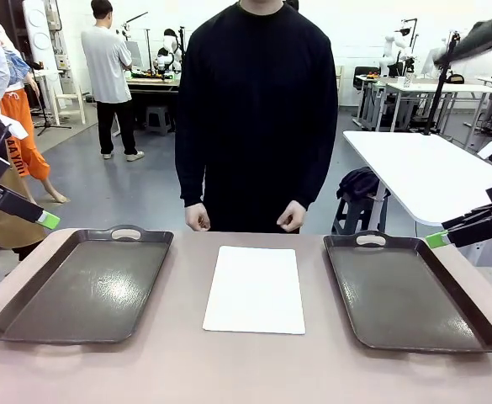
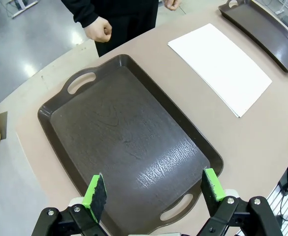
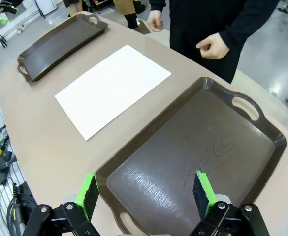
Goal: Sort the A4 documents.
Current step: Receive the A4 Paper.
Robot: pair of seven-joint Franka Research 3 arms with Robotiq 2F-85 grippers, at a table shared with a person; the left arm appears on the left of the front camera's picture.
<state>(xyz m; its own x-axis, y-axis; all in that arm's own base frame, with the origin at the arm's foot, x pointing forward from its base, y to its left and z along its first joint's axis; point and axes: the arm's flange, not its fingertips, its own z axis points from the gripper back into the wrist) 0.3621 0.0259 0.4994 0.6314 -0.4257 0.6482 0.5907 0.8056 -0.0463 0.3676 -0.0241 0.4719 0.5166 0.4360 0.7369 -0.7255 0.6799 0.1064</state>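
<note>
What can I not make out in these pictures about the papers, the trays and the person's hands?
- A4 documents, front view: the edge is too thin to count the sheets. The underside lies hidden against the table.
- Person's hands, front view: the curled fingers hide the palms.
- Right tray, left wrist view: it is cut off by the picture's top and right edges.

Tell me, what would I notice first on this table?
White A4 documents lie in the middle of the table, between the left tray and the right tray, both dark brown. A person in black stands at the far side. The left end effector and the right end effector hang open, one above each tray.
</note>
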